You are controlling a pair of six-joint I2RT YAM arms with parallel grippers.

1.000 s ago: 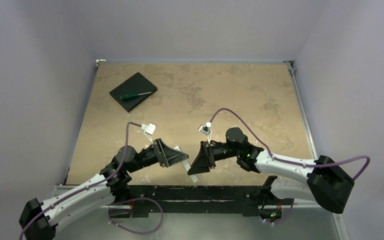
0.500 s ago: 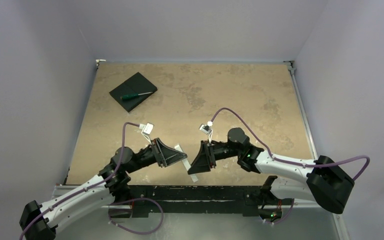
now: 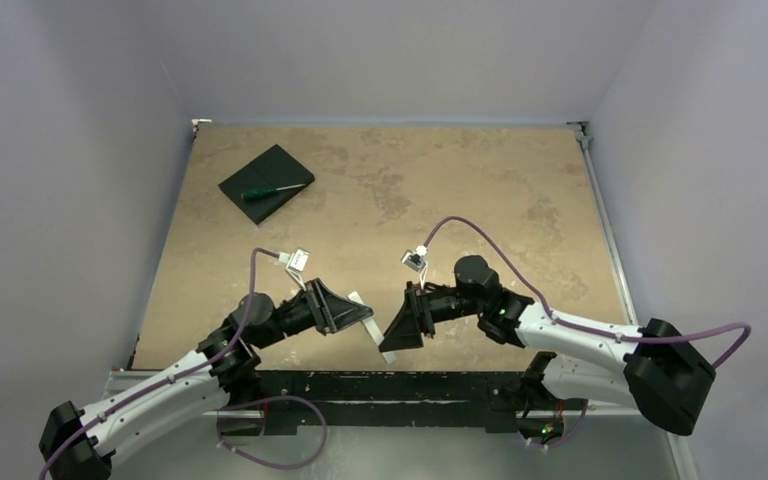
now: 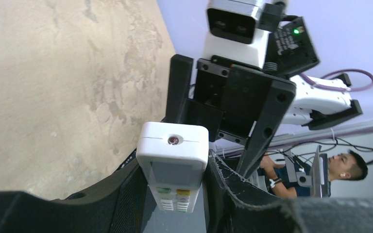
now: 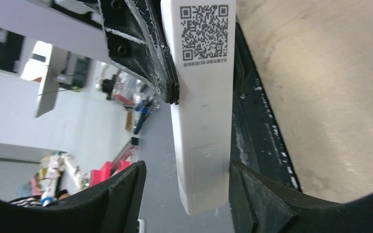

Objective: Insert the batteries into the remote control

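The white remote control (image 4: 173, 155) is held in the air near the table's front edge. My left gripper (image 4: 175, 194) is shut on its sides, button face toward the left wrist camera. In the right wrist view its plain back (image 5: 201, 107) shows a QR code and a closed battery cover. My right gripper (image 5: 187, 167) is open around the remote's lower end; one finger (image 5: 252, 194) touches its side and the other (image 5: 121, 194) stands apart. In the top view the grippers (image 3: 355, 315) (image 3: 395, 332) face each other with the remote (image 3: 388, 354) between them. The batteries are out of view.
A flat black square pad (image 3: 260, 172) lies at the table's far left with a green-handled screwdriver (image 3: 272, 190) on it. The tan table (image 3: 480, 200) has grey walls on three sides. The arm bases and cables are at the near edge.
My right arm has shifted slightly, its gripper settling a little nearer and lower around the remote's end. My left gripper has closed on the remote in the same place.
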